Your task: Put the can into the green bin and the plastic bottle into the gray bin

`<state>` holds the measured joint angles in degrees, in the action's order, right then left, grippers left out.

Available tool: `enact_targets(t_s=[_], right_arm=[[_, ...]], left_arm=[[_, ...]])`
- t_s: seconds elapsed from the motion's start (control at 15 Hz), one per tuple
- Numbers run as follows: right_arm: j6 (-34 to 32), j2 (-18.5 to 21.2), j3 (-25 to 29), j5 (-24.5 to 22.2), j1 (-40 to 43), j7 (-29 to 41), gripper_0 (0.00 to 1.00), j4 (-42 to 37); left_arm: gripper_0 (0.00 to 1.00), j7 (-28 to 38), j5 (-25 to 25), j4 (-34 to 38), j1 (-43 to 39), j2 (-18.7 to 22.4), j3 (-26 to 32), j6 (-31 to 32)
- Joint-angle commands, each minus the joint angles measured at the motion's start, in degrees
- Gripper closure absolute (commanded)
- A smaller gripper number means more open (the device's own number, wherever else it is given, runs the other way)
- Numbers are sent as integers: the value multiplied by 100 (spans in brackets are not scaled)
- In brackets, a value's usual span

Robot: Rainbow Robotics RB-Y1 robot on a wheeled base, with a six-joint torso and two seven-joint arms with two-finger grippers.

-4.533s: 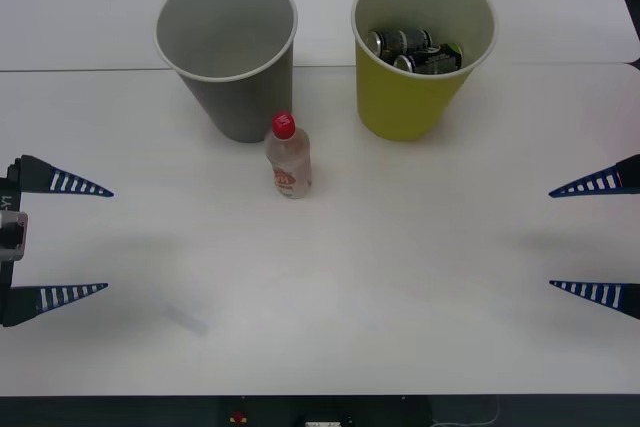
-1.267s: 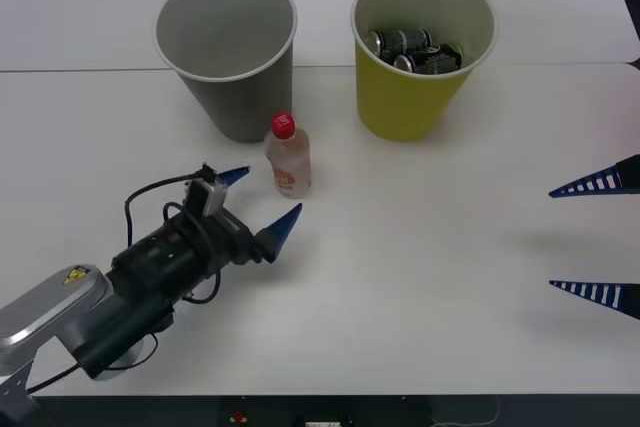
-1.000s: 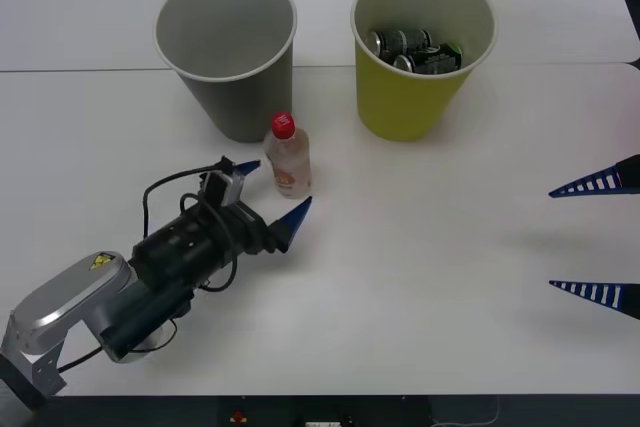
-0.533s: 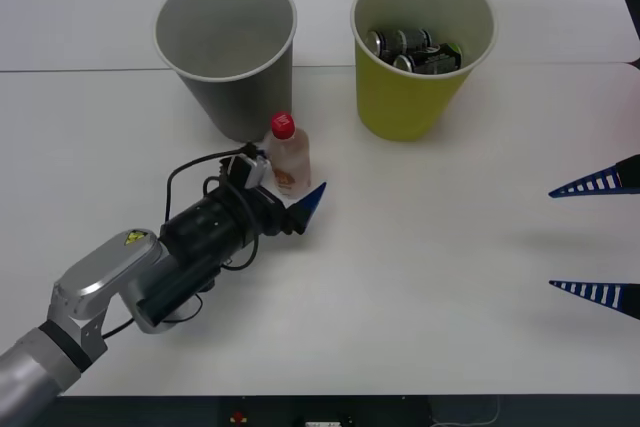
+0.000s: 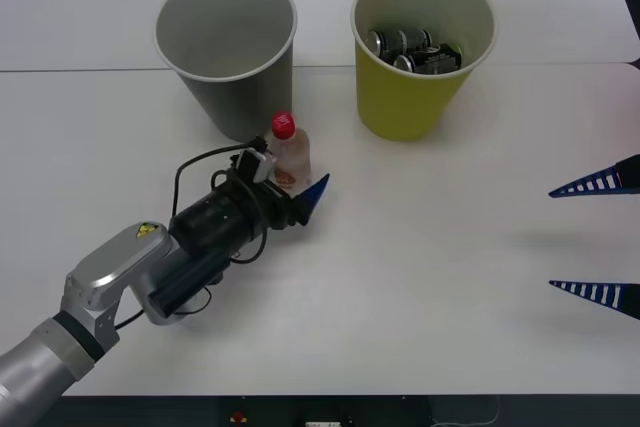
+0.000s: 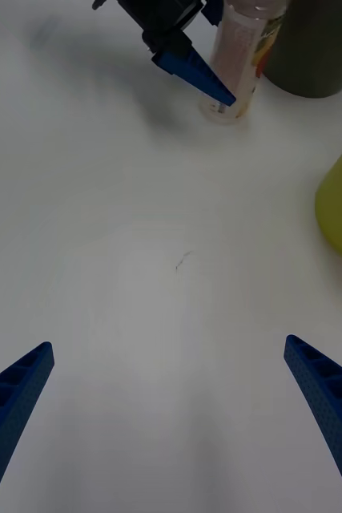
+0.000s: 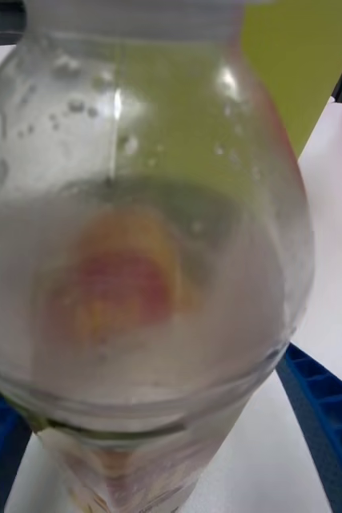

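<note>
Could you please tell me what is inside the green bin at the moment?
The green bin holds at least two dark cans, lying on their sides. Its wall hides the floor beneath them, so anything lower down can't be seen.

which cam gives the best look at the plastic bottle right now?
Front view: the plastic bottle stands whole and upright, red cap visible, before the gray bin, with the open left claw around it. Left wrist view is so close that the body blurs. Right wrist view shows it with its top cut off.
</note>
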<state>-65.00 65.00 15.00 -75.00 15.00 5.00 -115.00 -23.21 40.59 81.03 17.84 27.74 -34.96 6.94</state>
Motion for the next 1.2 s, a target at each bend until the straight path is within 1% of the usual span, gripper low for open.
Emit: enact_targets(t_s=[0.07,0.33,0.47,0.73,0.87,0.93,1.2], right_arm=[[0,0,0,0,0,0,0,0],[0,0,0,0,0,0,0,0],[0,0,0,0,0,0,0,0],[0,0,0,0,0,0,0,0],[0,0,0,0,0,0,0,0],[0,0,0,0,0,0,0,0],[0,0,0,0,0,0,0,0]], left_arm=[[100,1,28,1,0,-14,-2,9],[100,10,28,1,0,-14,7,106],[100,36,-16,1,-9,12,7,273],[100,185,-218,10,-9,196,7,844],[100,335,-332,36,-44,363,7,1213],[100,607,-236,159,-97,451,-2,1283],[100,2040,652,1258,-536,970,51,1292]])
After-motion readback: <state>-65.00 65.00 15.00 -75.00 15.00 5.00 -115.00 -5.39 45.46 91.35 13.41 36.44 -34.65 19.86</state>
